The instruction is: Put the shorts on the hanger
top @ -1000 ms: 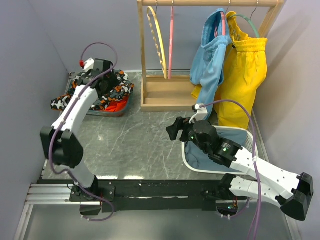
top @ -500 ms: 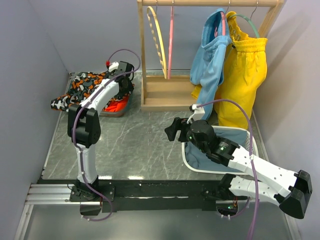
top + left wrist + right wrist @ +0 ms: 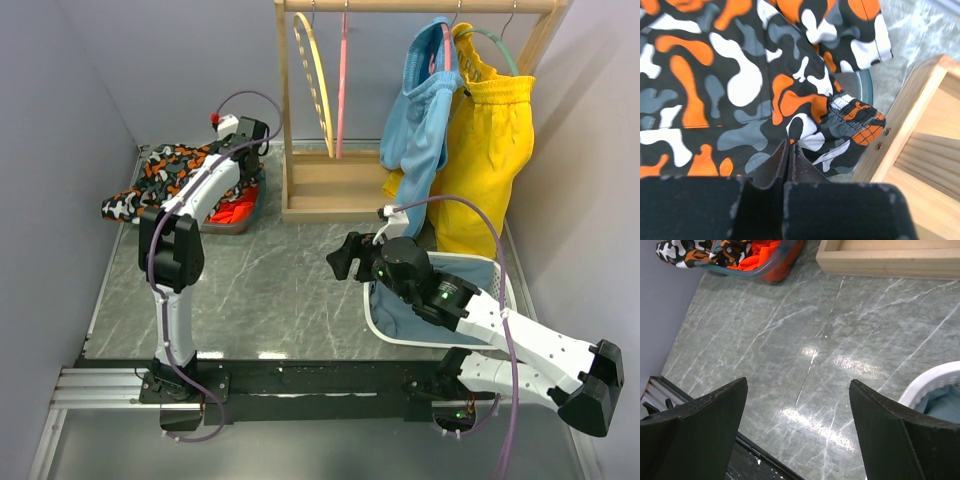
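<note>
The camouflage shorts (image 3: 165, 170) lie heaped in a grey tray (image 3: 228, 228) at the back left; their blotchy print fills the left wrist view (image 3: 740, 75). My left gripper (image 3: 246, 170) reaches down at the tray's right end beside the wooden rack. Its jaws (image 3: 790, 143) are shut, tips pressed together on a fold of the shorts. The pink hanger (image 3: 342, 80) hangs bare from the rack's top rail, edge-on. My right gripper (image 3: 345, 258) hovers open over the marble table centre (image 3: 798, 383), holding nothing.
A plain orange-red garment (image 3: 236, 210) lies under the shorts in the tray. A yellow hanger (image 3: 314, 75) hangs beside the pink one. The rack's wooden base (image 3: 335, 190) sits right of the tray. Blue shorts (image 3: 420, 120) and yellow shorts (image 3: 490, 140) hang at right above a white basket (image 3: 500, 275).
My left arm moved down and a little across to its right end by the rack, and its jaws closed on the shorts. The right arm barely moved.
</note>
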You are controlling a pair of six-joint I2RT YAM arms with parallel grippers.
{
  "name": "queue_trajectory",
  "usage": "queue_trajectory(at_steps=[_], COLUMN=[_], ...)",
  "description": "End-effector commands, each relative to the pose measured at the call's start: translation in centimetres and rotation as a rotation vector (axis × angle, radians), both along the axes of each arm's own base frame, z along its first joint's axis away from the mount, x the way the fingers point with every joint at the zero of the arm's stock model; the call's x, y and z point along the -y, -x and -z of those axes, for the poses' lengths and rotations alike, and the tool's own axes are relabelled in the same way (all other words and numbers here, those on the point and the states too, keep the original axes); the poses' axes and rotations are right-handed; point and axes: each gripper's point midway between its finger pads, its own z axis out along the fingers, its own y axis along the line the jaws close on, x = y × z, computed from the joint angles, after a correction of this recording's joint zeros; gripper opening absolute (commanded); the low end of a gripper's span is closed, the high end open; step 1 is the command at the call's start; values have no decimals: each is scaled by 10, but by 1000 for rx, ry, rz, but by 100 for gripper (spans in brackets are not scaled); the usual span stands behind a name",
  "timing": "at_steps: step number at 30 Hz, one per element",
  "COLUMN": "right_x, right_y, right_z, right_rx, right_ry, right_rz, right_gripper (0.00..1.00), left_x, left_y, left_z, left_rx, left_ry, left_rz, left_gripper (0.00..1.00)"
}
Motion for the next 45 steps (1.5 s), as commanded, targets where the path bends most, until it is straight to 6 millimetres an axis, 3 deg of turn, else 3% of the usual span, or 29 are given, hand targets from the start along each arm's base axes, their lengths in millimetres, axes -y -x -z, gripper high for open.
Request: queue_trajectory(at_steps=[1,3,6,10,12,13,15,19,24,29,33,34,36,37,38,40,41,45], right_x=[-8,-10,-12,-17,-21,-22,-26,-32,-41,-62,-93,-107,-126,-131,-141,-149,-156,-167], right_y=[-7,-7,-8,-10,-12,-13,-15,-16,-17,-7,14,28,35,35,29,18,8,-12], right_z=[-30,-31,-34,-40,-45,-47,-55,-66,-79,-92,-102,-114,-109,-115,-101,-96,-78,-67], right_rx=[48,51,56,66,73,73,85,100,117,130,139,150,144,146,125,115,98,79], right_ry=[-56,-51,-51,-50,-45,-43,-44,-53,-60,-97,-133,-167,-155,-163,-130,-119,-82,-101], right_rz=[-3,-11,-19,-32,-41,-46,-54,-75,-106,-167,-190,-217,-225,-193,-178,-126,-105,-75], right_gripper=[89,89,89,89,89,89,89,89,89,89,92,93,97,98,99,100,100,98], left_x=[-17,-21,-44,-57,-51,-54,-53,-58,-54,-30,-14,-13,-7,-4,-3,-2,-2,1], left_y=[10,18,44,84,97,116,134,193,245,261,259,262,265,266,268,271,272,277], left_z=[-103,-125,-167,-237,-261,-289,-318,-391,-449,-450,-430,-428,-422,-421,-420,-418,-417,-414], left_rx=[196,216,240,374,434,506,584,784,961,968,919,918,911,911,910,902,900,900], left_ry=[6,-14,-80,-64,-32,-6,10,58,120,219,265,273,298,307,310,308,310,315], left_rz=[-55,-42,-96,-64,14,29,85,177,286,422,488,495,527,539,548,564,565,585], left_gripper=[1,1,1,1,1,1,1,1,1,1,1,1,1,1,1,1,1,1])
